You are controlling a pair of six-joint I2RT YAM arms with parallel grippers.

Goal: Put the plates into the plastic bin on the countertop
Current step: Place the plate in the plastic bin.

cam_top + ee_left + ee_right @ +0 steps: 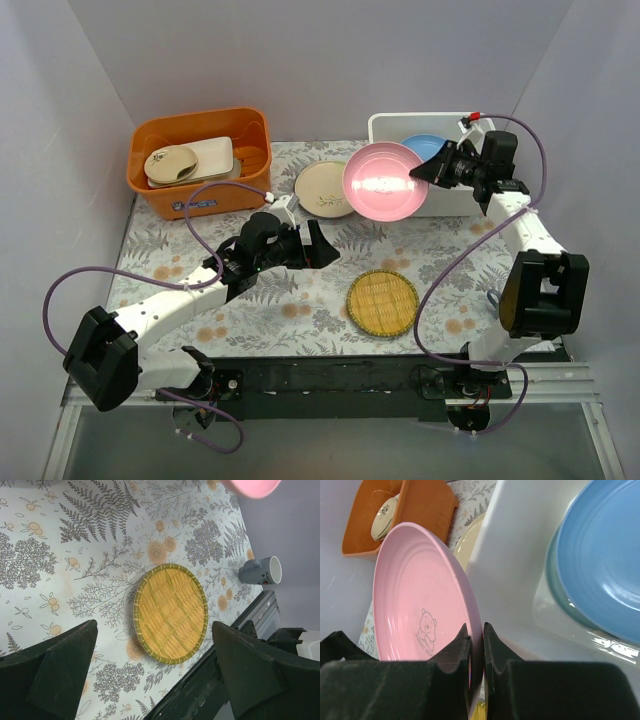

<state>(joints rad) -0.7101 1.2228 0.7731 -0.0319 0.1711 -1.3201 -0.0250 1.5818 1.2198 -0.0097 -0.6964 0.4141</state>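
Claw on right (476,632) pinches pink plate (385,180) by rim, hollow face tilted upward; left claw (156,652) gapes.

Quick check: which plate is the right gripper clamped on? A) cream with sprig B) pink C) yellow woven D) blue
B: the right gripper pinches the rim of the pink plate, held tilted by the plastic bin. The blue plate lies in the bin, and the yellow plate and cream plate rest on the countertop.
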